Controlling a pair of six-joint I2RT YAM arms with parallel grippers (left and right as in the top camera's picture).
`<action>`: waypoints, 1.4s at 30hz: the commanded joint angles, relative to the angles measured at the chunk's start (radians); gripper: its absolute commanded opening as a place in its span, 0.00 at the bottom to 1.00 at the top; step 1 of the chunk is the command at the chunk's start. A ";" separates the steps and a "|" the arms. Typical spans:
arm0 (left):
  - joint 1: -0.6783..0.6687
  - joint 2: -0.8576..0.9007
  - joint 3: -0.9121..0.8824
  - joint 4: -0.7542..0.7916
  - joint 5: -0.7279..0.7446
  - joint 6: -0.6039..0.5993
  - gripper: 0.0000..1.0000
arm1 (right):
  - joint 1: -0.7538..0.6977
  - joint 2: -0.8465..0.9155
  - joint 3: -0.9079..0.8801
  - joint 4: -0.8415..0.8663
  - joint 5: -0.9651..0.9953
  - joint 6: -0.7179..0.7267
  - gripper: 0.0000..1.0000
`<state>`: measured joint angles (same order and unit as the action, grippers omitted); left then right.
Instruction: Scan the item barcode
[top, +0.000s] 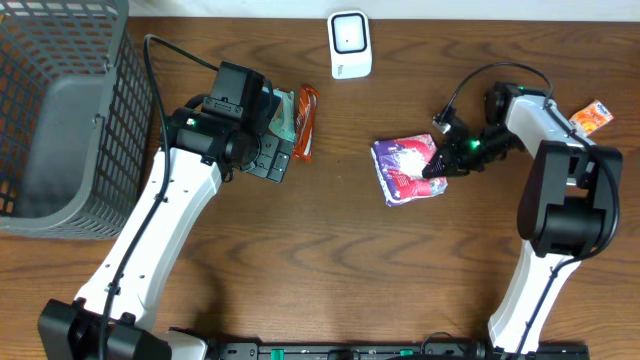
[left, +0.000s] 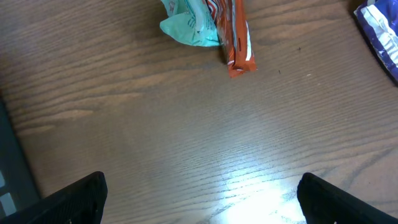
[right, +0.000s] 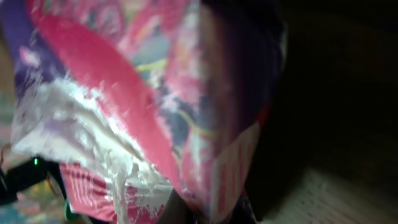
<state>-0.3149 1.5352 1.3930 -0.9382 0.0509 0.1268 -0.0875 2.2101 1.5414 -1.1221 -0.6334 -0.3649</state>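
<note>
overhead, wood table (top: 330, 250), left hand (left: 205, 208) spread wide, right hand (top: 438, 163) pinching purple packet (top: 403, 172)

Worktop (top: 330, 270): dark brown wood with strong grain, fills nearly all the overhead view. Grey mesh basket (top: 125, 120) on its far left corner. Pale strip (top: 500, 6) beyond its far edge; wall or floor, cannot tell. White glare patch (left: 249, 202) on the wood

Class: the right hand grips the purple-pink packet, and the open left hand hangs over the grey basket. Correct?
No: the open left hand hangs over the wooden table near the orange wrapper, as the left wrist view shows.
</note>
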 joint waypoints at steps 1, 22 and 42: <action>0.003 0.002 0.011 -0.003 0.006 -0.013 0.98 | 0.016 0.016 -0.002 0.047 0.181 0.143 0.01; 0.003 0.002 0.011 -0.003 0.006 -0.013 0.98 | 0.087 -0.069 0.394 -0.182 0.573 0.425 0.01; 0.003 0.002 0.011 -0.003 0.006 -0.013 0.98 | 0.402 -0.076 0.229 -0.086 1.345 0.676 0.06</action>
<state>-0.3149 1.5352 1.3930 -0.9382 0.0509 0.1268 0.2813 2.1551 1.7924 -1.2171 0.6502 0.2573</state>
